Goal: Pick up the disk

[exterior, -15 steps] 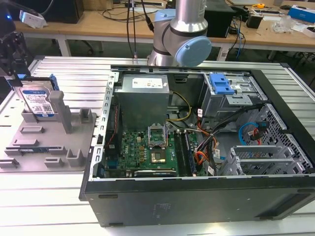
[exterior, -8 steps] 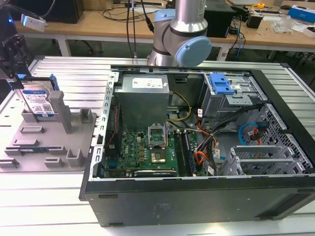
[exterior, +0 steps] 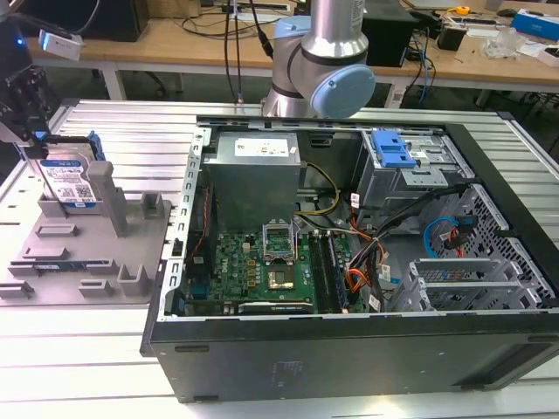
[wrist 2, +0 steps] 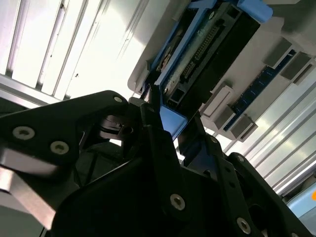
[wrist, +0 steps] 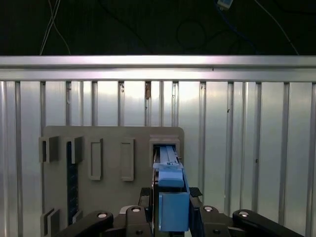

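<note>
The disk (exterior: 70,181) stands upright on its edge in a slot at the far end of the grey slotted holder (exterior: 87,253), at the exterior view's left; its white-and-blue label faces the camera. My gripper (exterior: 33,144) sits over the disk's upper left corner. In the first wrist view the disk (wrist: 171,197) runs edge-on, blue rail up, out of the holder (wrist: 113,140), and my gripper (wrist: 173,192) has its dark fingers (wrist: 195,197) tight on both sides. In the second wrist view the gripper (wrist 2: 173,116) pinches the disk (wrist 2: 207,44) at its blue end.
An open computer case (exterior: 489,201) lies right of the holder, with a motherboard (exterior: 262,271), cables and a metal drive cage with a blue latch (exterior: 393,148). The arm's base (exterior: 319,61) rises behind the case. Everything rests on a ribbed aluminium table (exterior: 122,131).
</note>
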Controlling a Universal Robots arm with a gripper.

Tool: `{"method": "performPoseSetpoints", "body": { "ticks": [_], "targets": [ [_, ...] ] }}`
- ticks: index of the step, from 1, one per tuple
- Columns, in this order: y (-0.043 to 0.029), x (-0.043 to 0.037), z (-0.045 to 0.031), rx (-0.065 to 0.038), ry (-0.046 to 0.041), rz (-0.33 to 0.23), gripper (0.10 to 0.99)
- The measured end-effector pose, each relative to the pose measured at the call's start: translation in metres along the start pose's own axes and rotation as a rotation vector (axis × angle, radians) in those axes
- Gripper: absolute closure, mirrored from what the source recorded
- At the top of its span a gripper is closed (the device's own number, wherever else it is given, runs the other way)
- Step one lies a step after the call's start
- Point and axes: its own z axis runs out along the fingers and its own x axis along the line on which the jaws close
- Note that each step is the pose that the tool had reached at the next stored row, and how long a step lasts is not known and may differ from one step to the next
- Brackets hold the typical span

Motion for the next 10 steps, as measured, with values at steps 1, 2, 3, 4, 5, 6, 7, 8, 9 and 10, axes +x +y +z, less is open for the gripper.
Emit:
{"method": "performPoseSetpoints", "body": {
  "ticks": [1, 2, 3, 4, 5, 6, 7, 8, 9, 10],
  "targets": [
    [0.0000, 0.0000, 0.0004, 0.000, 0.0000, 0.000, 0.678],
    [0.0000, -0.0001, 0.0013, 0.000, 0.0000, 0.000, 0.678],
    [0.0001, -0.0001, 0.0017, 0.000, 0.0000, 0.000, 0.678],
    [0.0001, -0.0001, 0.0021, 0.000, 0.0000, 0.000, 0.678],
    [0.0001, -0.0002, 0.0025, 0.000, 0.0000, 0.000, 0.678],
    [0.0001, -0.0002, 0.0029, 0.000, 0.0000, 0.000, 0.678],
    [0.0001, -0.0002, 0.0032, 0.000, 0.0000, 0.000, 0.678],
    [0.0001, -0.0002, 0.0036, 0.000, 0.0000, 0.000, 0.678],
    [0.0001, -0.0002, 0.0041, 0.000, 0.0000, 0.000, 0.678],
    [0.0001, -0.0003, 0.0045, 0.000, -0.0001, 0.000, 0.678]
  ]
}}
